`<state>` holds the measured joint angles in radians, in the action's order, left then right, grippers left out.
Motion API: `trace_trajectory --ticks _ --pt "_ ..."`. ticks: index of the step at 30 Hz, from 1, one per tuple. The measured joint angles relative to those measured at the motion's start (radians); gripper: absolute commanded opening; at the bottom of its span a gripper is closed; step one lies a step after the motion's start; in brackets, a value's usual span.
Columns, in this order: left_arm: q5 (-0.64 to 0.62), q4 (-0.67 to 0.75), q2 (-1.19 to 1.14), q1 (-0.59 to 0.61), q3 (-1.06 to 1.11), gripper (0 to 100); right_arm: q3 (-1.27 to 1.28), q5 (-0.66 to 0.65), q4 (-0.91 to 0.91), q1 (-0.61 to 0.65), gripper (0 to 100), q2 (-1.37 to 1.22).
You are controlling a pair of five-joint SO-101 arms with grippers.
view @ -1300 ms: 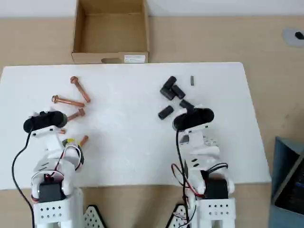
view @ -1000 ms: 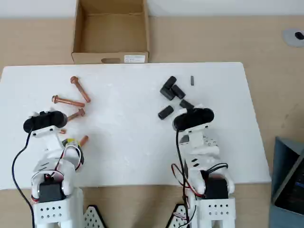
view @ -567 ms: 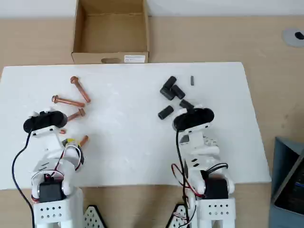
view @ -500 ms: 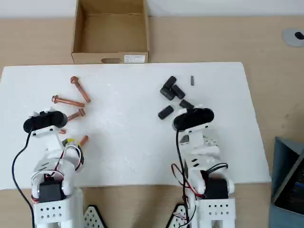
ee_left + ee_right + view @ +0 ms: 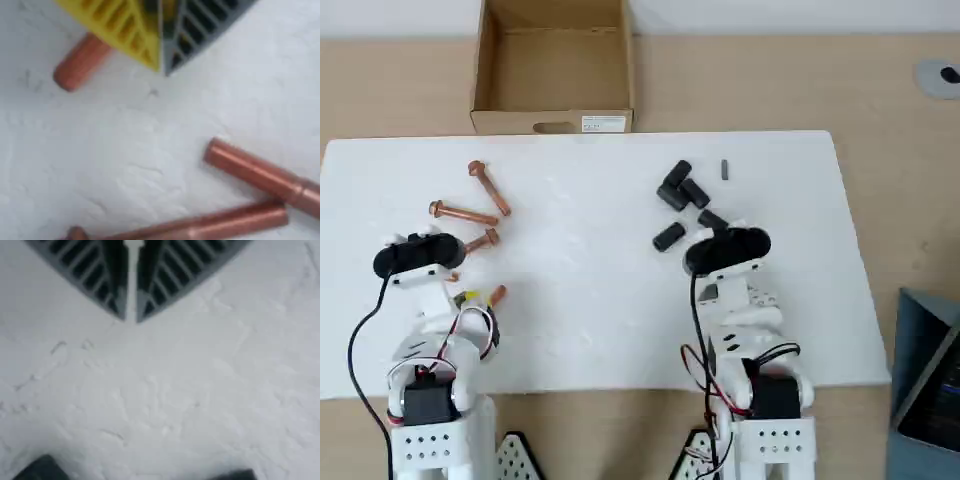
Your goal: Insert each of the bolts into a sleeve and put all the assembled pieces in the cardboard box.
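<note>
Several copper bolts lie on the left of the white mat [image 5: 580, 300]: one [image 5: 488, 187] farthest back, one [image 5: 463, 212] below it, one [image 5: 480, 241] and one [image 5: 496, 295] beside the left arm [image 5: 417, 255]. My left gripper [image 5: 161, 67] is shut and empty just above the mat, with a bolt's end [image 5: 82, 60] touching its yellow finger. Two more bolts [image 5: 260, 172] [image 5: 200, 225] lie ahead of it. Black sleeves [image 5: 675, 173] [image 5: 695, 192] [image 5: 668, 237] cluster beyond the right arm [image 5: 725, 250]. My right gripper [image 5: 131, 315] is shut and empty over bare mat, two sleeves [image 5: 42, 467] [image 5: 235, 474] ahead.
The open cardboard box [image 5: 553, 120] stands on the wooden table behind the mat's left half. A small dark pin [image 5: 725, 170] lies near the sleeves. A dark bin [image 5: 925, 370] stands at the right edge.
The left arm's head has nudged slightly to the right. The right arm, bolts and sleeves have stayed put.
</note>
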<state>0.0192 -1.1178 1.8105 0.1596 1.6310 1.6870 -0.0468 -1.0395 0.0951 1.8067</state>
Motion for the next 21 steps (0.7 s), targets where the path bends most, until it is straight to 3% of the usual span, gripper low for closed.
trace_trajectory --ticks 7,13,21 --pt "0.000 0.000 0.000 -0.005 -0.014 0 -0.014 0.000 -0.017 -0.043 1.0 0.000" --pt "-0.002 -0.031 -0.006 -0.005 -0.178 0 -0.196 0.000 -0.120 -0.058 1.0 0.000" --pt "-0.002 -0.163 -0.236 -0.005 -0.419 1 -0.450 0.000 -0.184 -0.058 1.0 -0.104"
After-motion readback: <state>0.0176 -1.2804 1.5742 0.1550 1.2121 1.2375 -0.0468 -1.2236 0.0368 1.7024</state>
